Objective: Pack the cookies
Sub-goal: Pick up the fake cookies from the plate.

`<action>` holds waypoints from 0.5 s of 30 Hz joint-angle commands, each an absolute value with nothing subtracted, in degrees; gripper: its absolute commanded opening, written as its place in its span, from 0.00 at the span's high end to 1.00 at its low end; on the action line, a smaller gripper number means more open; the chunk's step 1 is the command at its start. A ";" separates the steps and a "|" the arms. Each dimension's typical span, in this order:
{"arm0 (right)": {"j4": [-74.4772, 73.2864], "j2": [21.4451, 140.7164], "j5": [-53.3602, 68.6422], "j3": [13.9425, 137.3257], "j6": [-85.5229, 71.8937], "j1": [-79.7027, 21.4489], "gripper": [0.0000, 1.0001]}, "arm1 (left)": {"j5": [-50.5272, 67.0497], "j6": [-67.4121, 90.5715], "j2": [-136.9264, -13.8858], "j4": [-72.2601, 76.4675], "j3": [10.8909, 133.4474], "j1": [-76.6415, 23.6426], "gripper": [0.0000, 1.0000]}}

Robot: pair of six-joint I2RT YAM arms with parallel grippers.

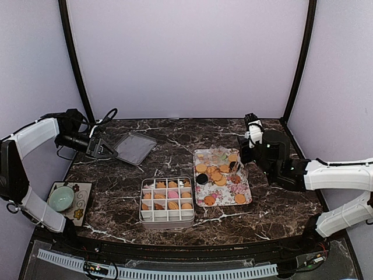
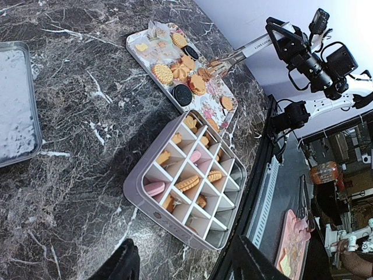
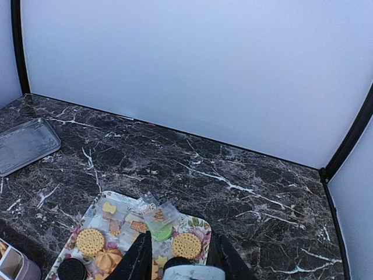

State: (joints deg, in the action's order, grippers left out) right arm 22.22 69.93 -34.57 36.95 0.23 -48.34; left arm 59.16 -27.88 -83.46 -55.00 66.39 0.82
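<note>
On the marble table (image 1: 175,131), your flower tray (image 1: 196,160) lies at 3 o'clock and the divided box (image 1: 167,222) at 6 o'clock. They sit just beside each other, likely to keep each carry short. The metal lid (image 1: 135,148) sits at 10 o'clock, out of the way. Your right gripper (image 2: 274,36) is clamped on the tongs (image 2: 239,55), tips low over the loose cookies (image 1: 217,175) on the tray. Other cookies fill several cells of the box. Your left gripper (image 2: 183,265) hangs half open and empty near the lid.
</note>
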 commanded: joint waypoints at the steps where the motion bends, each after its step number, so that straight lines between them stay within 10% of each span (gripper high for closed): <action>1: 24.96 69.26 -35.39 37.25 -0.02 -48.44 0.66 | 60.17 -28.56 -83.28 -55.99 66.43 1.12 0.45; 15: 32.44 74.52 -35.39 35.63 -1.02 -47.99 0.66 | 59.84 -28.70 -82.81 -56.66 66.79 1.06 0.45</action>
